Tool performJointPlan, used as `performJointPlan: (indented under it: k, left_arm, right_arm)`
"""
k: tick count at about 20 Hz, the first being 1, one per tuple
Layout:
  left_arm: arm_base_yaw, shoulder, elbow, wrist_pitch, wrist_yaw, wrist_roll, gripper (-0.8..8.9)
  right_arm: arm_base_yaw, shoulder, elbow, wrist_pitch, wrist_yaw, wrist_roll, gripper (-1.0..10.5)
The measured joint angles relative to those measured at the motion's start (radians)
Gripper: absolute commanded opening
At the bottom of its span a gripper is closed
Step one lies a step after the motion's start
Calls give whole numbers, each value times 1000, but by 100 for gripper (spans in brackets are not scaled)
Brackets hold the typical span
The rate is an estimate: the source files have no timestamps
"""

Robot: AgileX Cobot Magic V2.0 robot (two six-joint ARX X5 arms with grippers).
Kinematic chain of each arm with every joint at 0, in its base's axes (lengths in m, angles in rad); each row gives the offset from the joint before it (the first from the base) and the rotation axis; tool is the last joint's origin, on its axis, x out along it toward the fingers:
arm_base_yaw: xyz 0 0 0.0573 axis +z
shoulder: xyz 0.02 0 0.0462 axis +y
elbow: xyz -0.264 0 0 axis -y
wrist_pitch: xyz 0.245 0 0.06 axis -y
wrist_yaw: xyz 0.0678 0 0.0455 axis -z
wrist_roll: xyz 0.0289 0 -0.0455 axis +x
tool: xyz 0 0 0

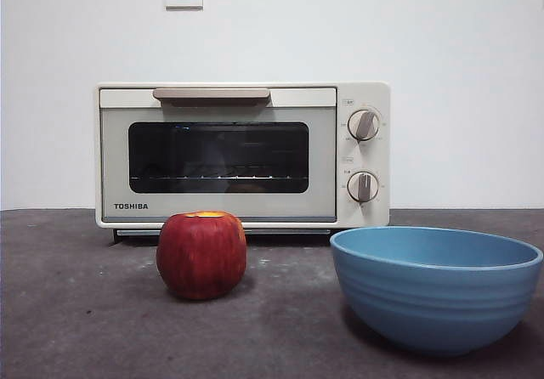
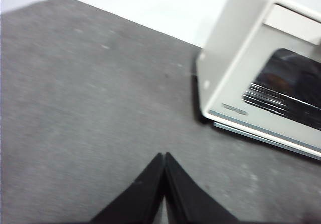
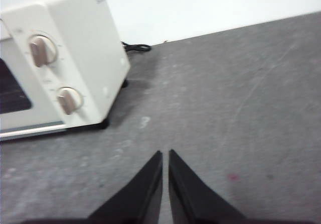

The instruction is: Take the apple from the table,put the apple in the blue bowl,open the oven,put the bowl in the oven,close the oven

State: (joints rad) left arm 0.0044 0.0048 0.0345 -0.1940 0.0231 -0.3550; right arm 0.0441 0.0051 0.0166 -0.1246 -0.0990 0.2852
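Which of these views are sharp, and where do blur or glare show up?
Front view: sharp, evenly lit, faint reflections in the oven door glass, soft shadows under the apple and blue bowl. Left wrist view: blurred throughout, streaky glare on the oven window. Right wrist view: softly blurred, knobs smeared.

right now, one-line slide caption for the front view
Apple and empty blue bowl sit apart on the table before the closed oven.

the table (image 1: 76,311) looks rough, matt and mottled grey with pale scuffs, the apple (image 1: 201,256) has a smooth, faintly shiny red skin, the blue bowl (image 1: 435,298) is matt with faint ridges, and the oven (image 1: 242,155) has a smooth cream shell with a glossy dark glass window.
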Motion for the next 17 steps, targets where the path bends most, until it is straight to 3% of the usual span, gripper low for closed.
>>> performJointPlan:
  k: [7,17]
  left_arm:
    - [0,19,105,-126,76,-51,7]
    - [0,227,349,-277,282,-62,7]
  right_arm:
    - [1,10,92,-59,-54,80,4]
    - [27,223,328,-225,-194,64,4]
